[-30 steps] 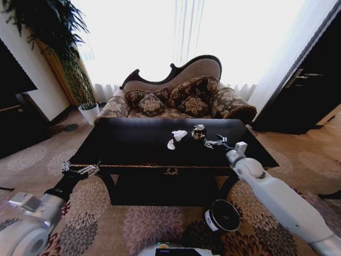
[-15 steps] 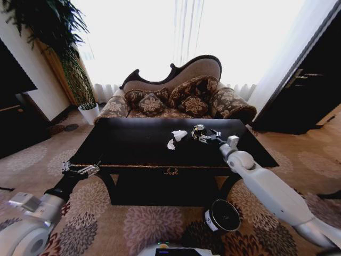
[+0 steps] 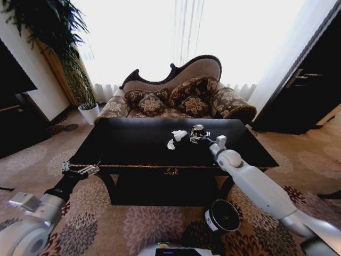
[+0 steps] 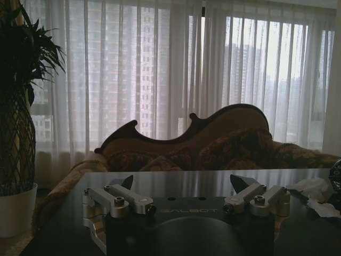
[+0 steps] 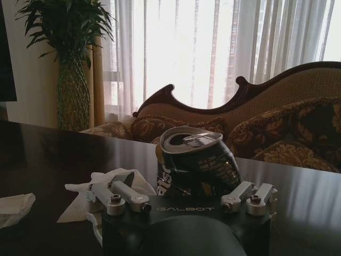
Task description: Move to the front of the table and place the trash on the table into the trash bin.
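Note:
On the glossy black table (image 3: 128,144) lies the trash: a crushed dark shiny can (image 3: 199,130) and two crumpled white paper scraps (image 3: 179,134) (image 3: 171,144) to its left. My right gripper (image 3: 201,138) reaches over the table to the can. In the right wrist view the gripper (image 5: 189,182) is open, its fingers (image 5: 121,193) flanking the can (image 5: 198,160), with paper (image 5: 80,200) lying beside it. My left gripper (image 3: 80,170) hangs open at the table's front left corner, also seen in the left wrist view (image 4: 181,186). The trash bin (image 3: 222,215) stands on the carpet below the table's front right.
A patterned sofa (image 3: 181,98) stands behind the table, against bright curtains. A potted plant (image 3: 88,112) is at the back left and a dark door (image 3: 306,101) at the right. Floral carpet (image 3: 154,224) runs around the table.
My right arm has swung left and forward across the table, bringing its gripper up to the can. The left arm has stayed still.

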